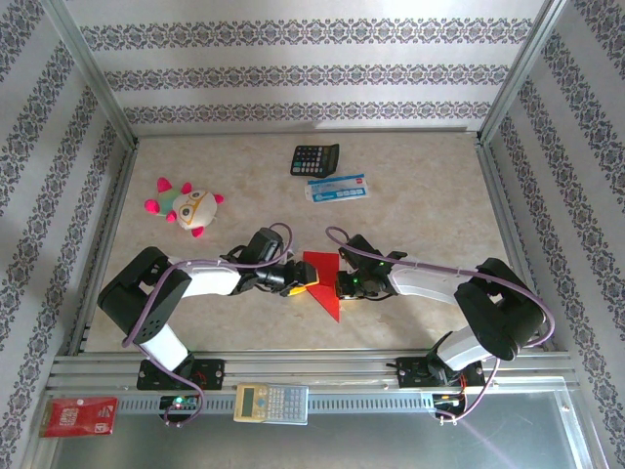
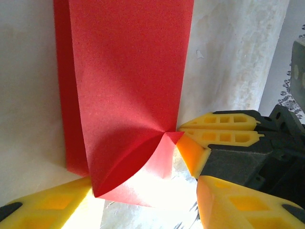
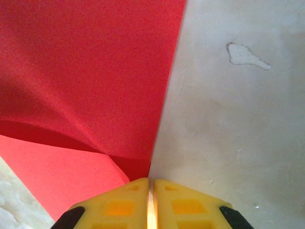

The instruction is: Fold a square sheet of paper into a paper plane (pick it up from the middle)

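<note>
Pinching one edge of the square sheet of paper point(image 3: 86, 71), the right gripper point(image 3: 150, 183) has its yellow fingers pressed together, with only a sliver of light between them. The bright red paper puckers into curved creases where it is caught, and one layer lifts over another.

Facing it from the other side, the left gripper point(image 2: 143, 191) stands about half open. Its yellow fingers point(image 2: 47, 205) sit either side of the paper's near end without clamping it.

From above, the two grippers meet at the middle of the beige table point(image 1: 439, 195), with the folded red sheet between them, tapering towards the arm bases.

Further back lie a black calculator point(image 1: 314, 158), a blue and white packet point(image 1: 337, 189) and a plush toy point(image 1: 186, 205).
</note>
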